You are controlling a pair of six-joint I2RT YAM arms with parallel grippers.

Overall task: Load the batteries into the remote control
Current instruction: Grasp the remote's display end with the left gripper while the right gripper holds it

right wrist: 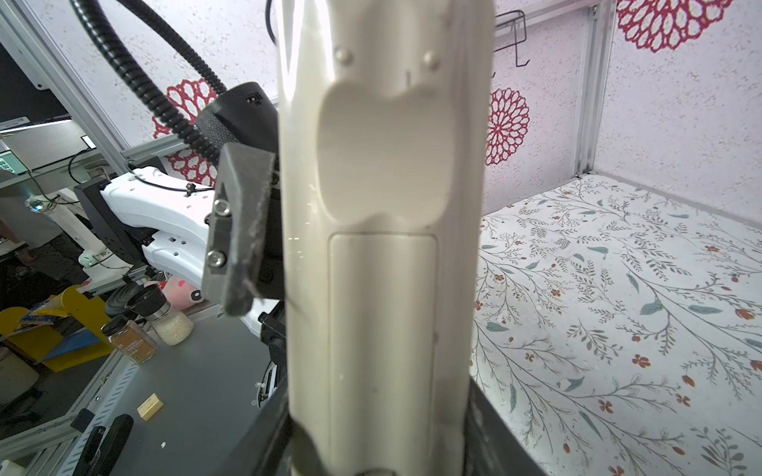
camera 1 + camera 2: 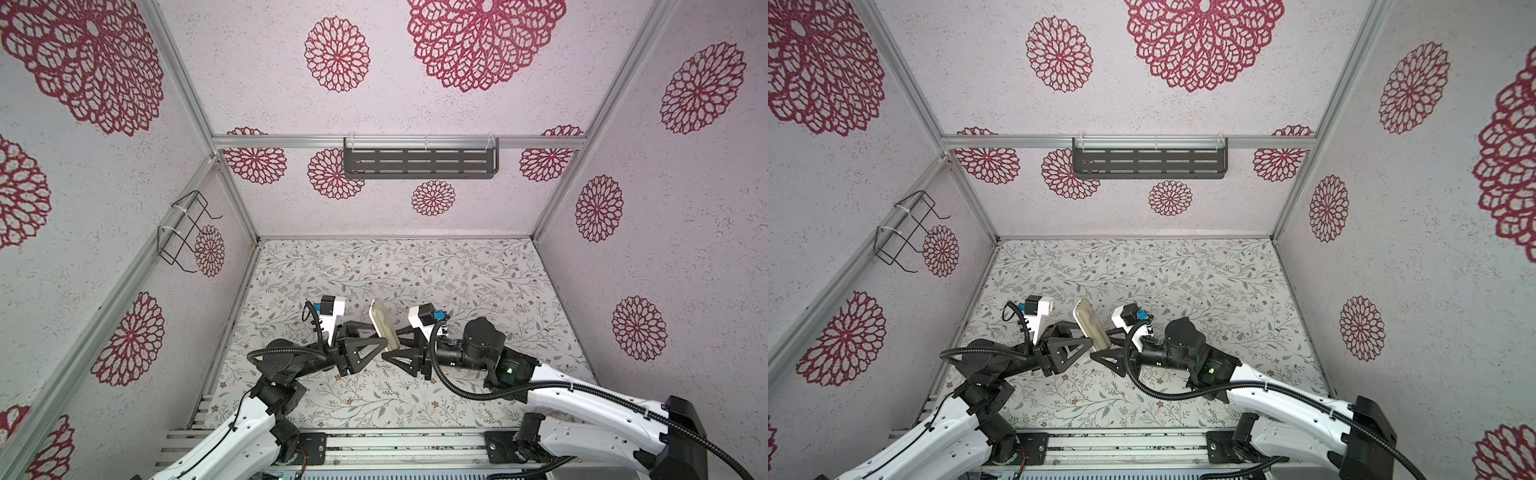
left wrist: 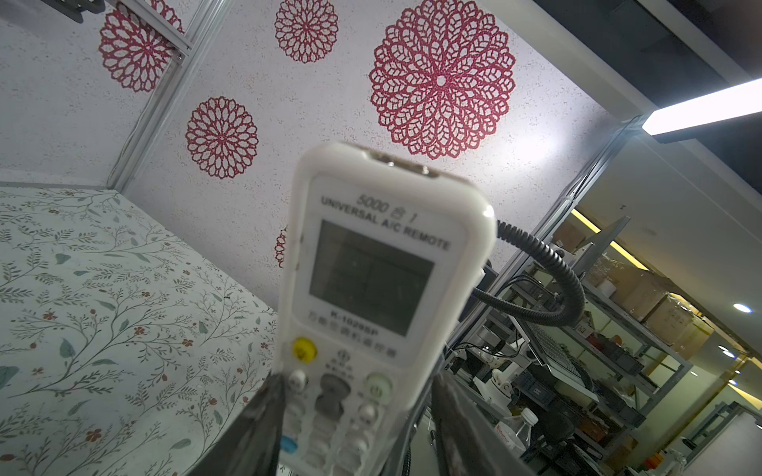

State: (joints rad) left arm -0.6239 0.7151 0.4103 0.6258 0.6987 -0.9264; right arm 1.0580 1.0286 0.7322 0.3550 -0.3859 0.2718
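1. On the left wall, I see a black wire rack (image 2: pixel 183 230).
2. On the back wall hangs a slotted dark shelf (image 2: pixel 419 163); below it lies the floral table (image 2: pixel 457 282).
3. The left gripper (image 2: pixel 379 337) has its fingers around the remote control (image 2: pixel 382 322), which is held above mid-table with its screen end up.
4. The right gripper (image 2: pixel 395 345) grasps the same remote, facing its beige back.

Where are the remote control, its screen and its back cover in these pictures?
remote control (image 2: pixel 384 326): in a top view, middle of its plain beige back.
screen (image 3: pixel 370 276): left wrist view, centre of the grey display.
back cover (image 1: pixel 383 338): right wrist view, middle of the rectangular panel.
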